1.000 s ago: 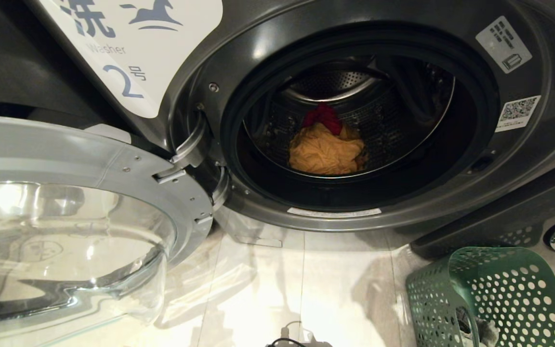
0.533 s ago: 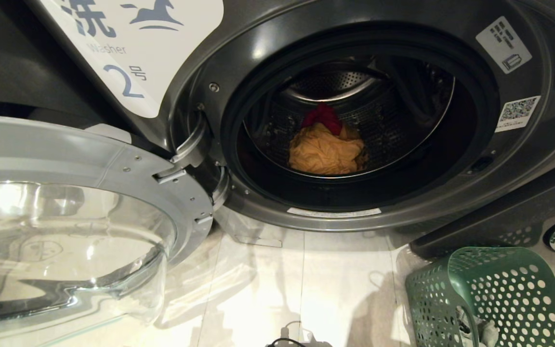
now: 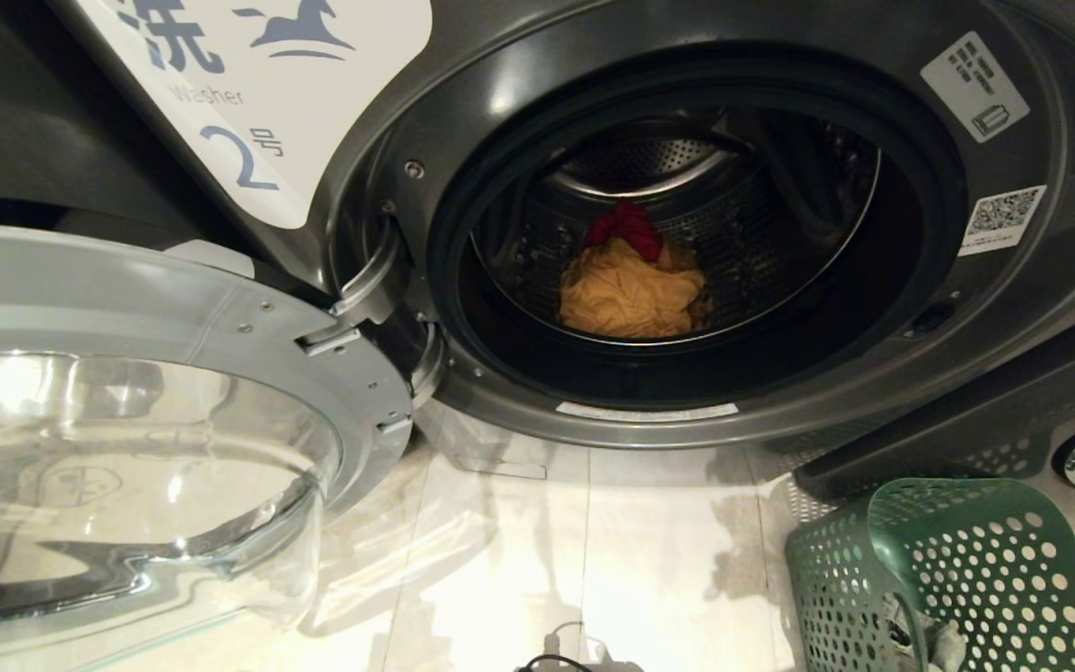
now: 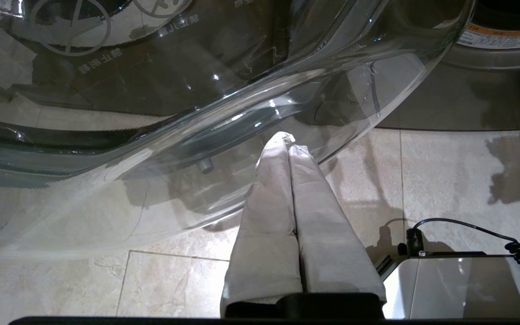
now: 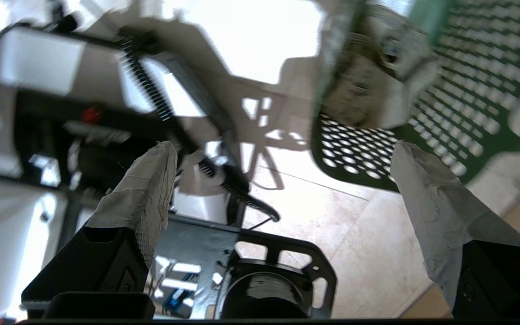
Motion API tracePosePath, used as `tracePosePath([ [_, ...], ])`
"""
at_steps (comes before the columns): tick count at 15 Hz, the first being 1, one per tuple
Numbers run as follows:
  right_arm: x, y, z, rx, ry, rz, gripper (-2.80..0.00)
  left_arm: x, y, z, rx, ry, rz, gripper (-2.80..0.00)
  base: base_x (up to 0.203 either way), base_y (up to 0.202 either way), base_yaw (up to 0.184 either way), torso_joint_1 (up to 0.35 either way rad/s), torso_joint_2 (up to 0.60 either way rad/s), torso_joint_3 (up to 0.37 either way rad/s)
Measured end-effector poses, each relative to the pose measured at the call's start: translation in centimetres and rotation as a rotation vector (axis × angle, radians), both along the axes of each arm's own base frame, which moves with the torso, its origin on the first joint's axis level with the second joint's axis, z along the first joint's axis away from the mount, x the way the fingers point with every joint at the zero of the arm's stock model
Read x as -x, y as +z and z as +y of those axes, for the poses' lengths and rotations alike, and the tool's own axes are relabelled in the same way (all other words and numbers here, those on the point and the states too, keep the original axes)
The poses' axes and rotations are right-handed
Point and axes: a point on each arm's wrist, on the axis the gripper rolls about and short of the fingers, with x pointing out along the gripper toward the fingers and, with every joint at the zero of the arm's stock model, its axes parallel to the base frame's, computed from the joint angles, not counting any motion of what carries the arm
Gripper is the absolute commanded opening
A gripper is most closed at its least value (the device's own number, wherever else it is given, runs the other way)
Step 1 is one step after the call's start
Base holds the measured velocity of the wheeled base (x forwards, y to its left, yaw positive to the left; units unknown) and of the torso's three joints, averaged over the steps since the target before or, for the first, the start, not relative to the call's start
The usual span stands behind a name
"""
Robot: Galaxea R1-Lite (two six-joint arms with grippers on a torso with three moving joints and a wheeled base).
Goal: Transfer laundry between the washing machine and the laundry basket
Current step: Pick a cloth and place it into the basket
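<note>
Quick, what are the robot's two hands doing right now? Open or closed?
Left gripper: closed, holding nothing, parked by the washer's glass door.
Right gripper: wide open, empty, near the laundry basket.

Cloth-wrapped tool fingers (image 5: 145, 189) (black mounts)

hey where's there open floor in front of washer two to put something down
Bare tile floor lies below the washing machine opening, between the open glass door and the laundry basket. It is crowded lower right, around the basket, and at the bottom edge, where a cable pokes in.
</note>
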Motion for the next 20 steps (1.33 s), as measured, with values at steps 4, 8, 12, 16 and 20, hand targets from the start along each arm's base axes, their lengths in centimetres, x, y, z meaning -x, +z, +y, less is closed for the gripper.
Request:
tracePosePath([
  [4,-2.6,0.0,2.7,-0.02,0.189,0.036,0.0,0.0,0.0,0.0,0.0,0.0,0.0,-2.8,0.0,0.0,0.0,0.0,0.0,0.0],
  [8,-5.5,-0.2,6.2,0.002,0.307,-0.006,0.0,0.0,0.0,0.0,0.0,0.0,0.0,-2.8,0.0,0.0,0.0,0.0,0.0,0.0],
  [12,-6.3,-0.5,7.4,0.085,0.322,-0.005,0.0,0.0,0.0,0.0,0.0,0.0,0.0,-2.8,0.0,0.0,0.0,0.0,0.0,0.0],
  [16,-6.5,-0.4,7.6,0.104,0.315,-0.01,0.0,0.0,0.0,0.0,0.0,0.0,0.0,-2.8,0.0,0.0,0.0,0.0,0.0,0.0],
  [20,-6.4,-0.2,7.5,0.105,0.317,-0.019,0.0,0.0,0.0,0.0,0.0,0.0,0.0,-2.8,0.0,0.0,0.0,0.0,0.0,0.0],
])
